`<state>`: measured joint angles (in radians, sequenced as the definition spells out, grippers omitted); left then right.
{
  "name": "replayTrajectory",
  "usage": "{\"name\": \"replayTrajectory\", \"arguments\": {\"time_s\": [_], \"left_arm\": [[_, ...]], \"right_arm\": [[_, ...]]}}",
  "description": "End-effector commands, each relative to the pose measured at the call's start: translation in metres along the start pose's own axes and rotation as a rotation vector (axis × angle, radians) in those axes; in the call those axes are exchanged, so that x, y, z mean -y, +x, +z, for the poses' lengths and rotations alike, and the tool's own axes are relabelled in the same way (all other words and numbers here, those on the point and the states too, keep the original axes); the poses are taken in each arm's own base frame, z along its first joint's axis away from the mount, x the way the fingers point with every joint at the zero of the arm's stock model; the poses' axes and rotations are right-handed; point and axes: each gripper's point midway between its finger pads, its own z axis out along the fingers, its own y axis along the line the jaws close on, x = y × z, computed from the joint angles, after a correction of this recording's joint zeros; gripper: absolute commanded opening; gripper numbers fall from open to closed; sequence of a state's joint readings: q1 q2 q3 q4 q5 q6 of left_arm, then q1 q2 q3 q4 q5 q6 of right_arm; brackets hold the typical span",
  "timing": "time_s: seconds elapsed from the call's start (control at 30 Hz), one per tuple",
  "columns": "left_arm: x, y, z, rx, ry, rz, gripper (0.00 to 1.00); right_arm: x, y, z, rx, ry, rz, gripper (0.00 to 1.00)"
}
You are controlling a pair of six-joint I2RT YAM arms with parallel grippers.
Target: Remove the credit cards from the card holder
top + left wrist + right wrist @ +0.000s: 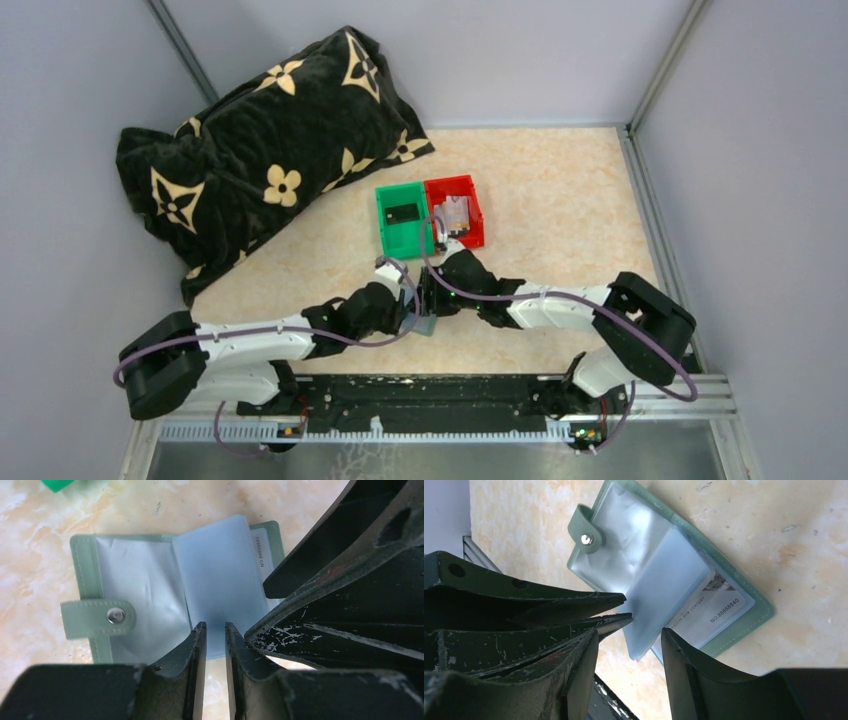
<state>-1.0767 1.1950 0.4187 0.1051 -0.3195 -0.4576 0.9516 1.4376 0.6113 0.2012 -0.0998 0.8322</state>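
Pinched nearly together, my left pincer [215, 632] straddles the lower edge of a frosted clear plastic sleeve [220, 570]. A thin gap shows between the fingers, and I cannot tell whether they truly bite the sheet. My right pincer [629, 631] is partly open, with the loose sleeve ends sitting between its fingers.

The soft sage-green folding card holder [85, 565] lies opened flat on the beige marbled table [40, 530], just ahead of both arms. Its snap tab [97, 617] is flopped over the half away from the card. Beneath that sleeve a pale flat plastic credit card [719, 607] with a printed number shows inside its pocket.

I judge the card holder light and limp, likely to slide or lift if tugged, so one pincer should pin it down. The credit card looks thin, stiff and slick. I would pinch it across its faces at whichever edge reaches the pocket mouth, which I cannot make out.
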Motion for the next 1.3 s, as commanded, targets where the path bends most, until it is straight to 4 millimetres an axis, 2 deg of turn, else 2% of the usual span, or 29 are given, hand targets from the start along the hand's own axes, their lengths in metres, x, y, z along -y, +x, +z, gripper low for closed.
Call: {"name": "replayTrajectory", "arguments": {"time_s": [0.0, 0.13, 0.33, 0.53, 0.73, 0.93, 1.17, 1.27], "left_arm": [[-0.005, 0.010, -0.006, -0.025, -0.013, -0.016, 0.27], [-0.011, 0.015, -0.014, -0.026, -0.018, -0.037, 0.29], [-0.026, 0.021, -0.023, -0.023, -0.065, -0.037, 0.30], [-0.046, 0.014, -0.032, 0.010, -0.171, -0.052, 0.32], [-0.090, -0.003, -0.044, 0.131, -0.417, -0.119, 0.23], [-0.107, 0.004, -0.037, 0.114, -0.553, -0.144, 0.15], [-0.086, 0.018, -0.009, 0.004, -0.475, -0.093, 0.02], [-0.079, 0.021, -0.005, -0.018, -0.444, -0.100, 0.00]], "right_arm": [[-0.050, -0.024, 0.007, 0.057, -0.145, -0.025, 0.50], [-0.057, -0.023, 0.013, 0.049, -0.159, -0.030, 0.51], [-0.057, -0.022, 0.025, 0.045, -0.165, -0.025, 0.50], [-0.045, -0.025, 0.026, 0.060, -0.095, -0.033, 0.50], [-0.028, -0.019, 0.019, 0.052, -0.031, -0.051, 0.50], [-0.022, -0.017, 0.009, 0.054, -0.008, -0.069, 0.51], [-0.007, -0.018, 0.001, 0.057, 0.060, -0.085, 0.53], [0.003, -0.016, -0.002, 0.055, 0.092, -0.071, 0.53]]}}
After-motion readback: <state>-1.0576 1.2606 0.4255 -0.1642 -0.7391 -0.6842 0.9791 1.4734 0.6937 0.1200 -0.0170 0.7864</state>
